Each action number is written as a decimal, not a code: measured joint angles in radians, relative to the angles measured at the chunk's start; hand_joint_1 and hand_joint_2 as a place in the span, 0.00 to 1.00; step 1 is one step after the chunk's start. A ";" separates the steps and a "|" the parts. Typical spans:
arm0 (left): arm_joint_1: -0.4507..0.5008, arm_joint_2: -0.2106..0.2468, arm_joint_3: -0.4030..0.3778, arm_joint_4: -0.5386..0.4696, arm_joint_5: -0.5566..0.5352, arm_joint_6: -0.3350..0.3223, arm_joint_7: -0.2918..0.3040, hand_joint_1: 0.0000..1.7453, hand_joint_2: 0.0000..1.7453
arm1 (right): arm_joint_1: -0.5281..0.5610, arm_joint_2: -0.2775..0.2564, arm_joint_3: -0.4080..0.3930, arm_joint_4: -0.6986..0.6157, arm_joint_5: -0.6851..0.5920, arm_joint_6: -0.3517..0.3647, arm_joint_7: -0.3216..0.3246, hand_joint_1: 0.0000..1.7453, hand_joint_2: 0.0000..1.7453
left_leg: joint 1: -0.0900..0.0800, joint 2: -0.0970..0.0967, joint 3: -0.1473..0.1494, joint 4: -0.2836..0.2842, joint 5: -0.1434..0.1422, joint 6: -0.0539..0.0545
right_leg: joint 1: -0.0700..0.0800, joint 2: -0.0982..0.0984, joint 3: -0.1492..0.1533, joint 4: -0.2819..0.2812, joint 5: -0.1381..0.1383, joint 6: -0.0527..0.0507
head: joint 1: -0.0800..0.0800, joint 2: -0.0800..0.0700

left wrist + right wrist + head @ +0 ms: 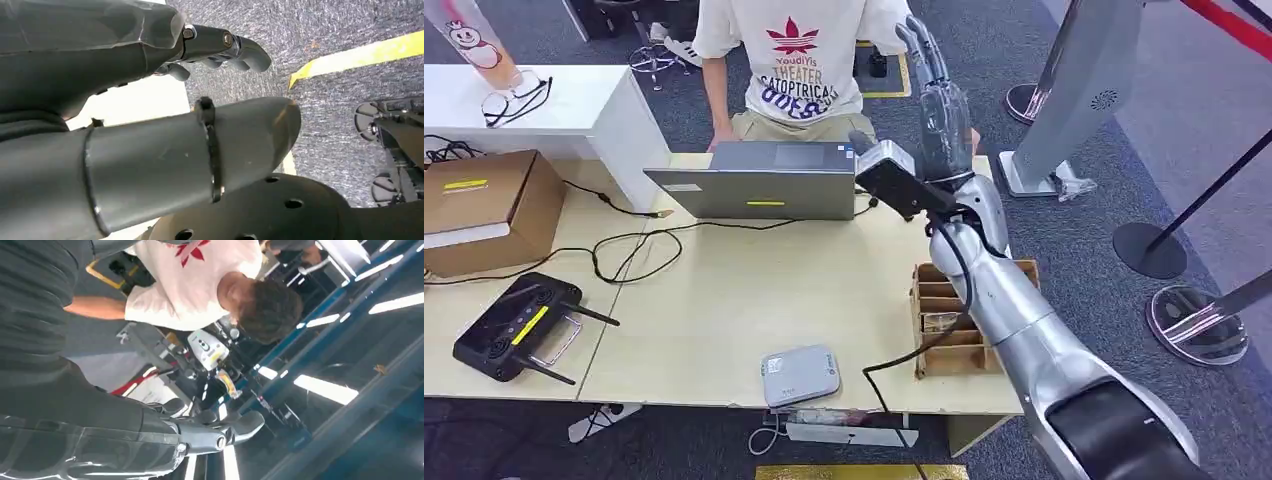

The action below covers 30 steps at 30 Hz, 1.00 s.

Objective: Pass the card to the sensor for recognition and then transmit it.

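From my seat this looks like the hand-over end of the job, or an empty pass at it. The right hand [942, 105] stands high over the far edge of the table [724, 300], just beyond the far right corner of the laptop [759, 180], reaching toward the person [794, 60] seated across. Its fingers [235, 427] are stretched out straight, side by side, and I see nothing pinched in them in either the head view or the right wrist view. The left hand [115, 85] hangs low beside the body over the carpet, thumb well apart from loosely bent fingers, holding nothing.

I cannot make out the card anywhere for sure. The likeliest place is the cardboard rack [949, 330] at the right edge of the table, partly hidden under my right forearm; something pale and flat lies in one of its slots, too small to call. So I can say little of its look beyond thin and light.

The sensor [800, 374], a flat grey-white box with rounded corners, sits at the near edge, well apart from the raised hand.

My read: the next move calls for bringing the arm down and back to the rack, pinching a card by its edge, then carrying it across to the sensor
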 joint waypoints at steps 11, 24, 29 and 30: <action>0.004 -0.018 0.002 0.000 0.020 0.038 0.004 0.00 0.00 | 0.219 -0.090 -0.065 -0.171 0.045 -0.042 -0.045 0.66 1.00 | 0.000 0.000 0.000 0.000 0.000 0.000 | 0.000 0.000 0.000 0.000 0.000 0.000 | 0.000 0.000; 0.007 -0.021 0.018 0.000 0.027 0.041 -0.004 0.00 0.00 | 0.492 -0.126 -0.143 -0.248 0.189 -0.139 0.017 0.75 1.00 | 0.000 -0.001 -0.001 0.000 -0.001 0.000 | 0.000 -0.001 0.000 0.000 -0.001 0.001 | 0.000 0.000; 0.007 -0.021 0.018 0.000 0.023 0.038 -0.005 0.00 0.00 | 0.583 -0.144 -0.204 -0.303 0.242 -0.177 0.056 0.75 1.00 | 0.000 0.000 -0.001 0.000 -0.001 0.001 | 0.000 0.000 0.000 0.000 -0.001 0.001 | 0.000 0.000; 0.007 -0.021 0.018 0.000 0.021 0.038 -0.005 0.00 0.00 | 0.599 -0.148 -0.216 -0.317 0.253 -0.180 0.062 0.73 1.00 | 0.000 0.000 -0.001 0.000 -0.001 0.001 | 0.000 0.000 0.000 0.000 -0.001 0.001 | 0.000 0.000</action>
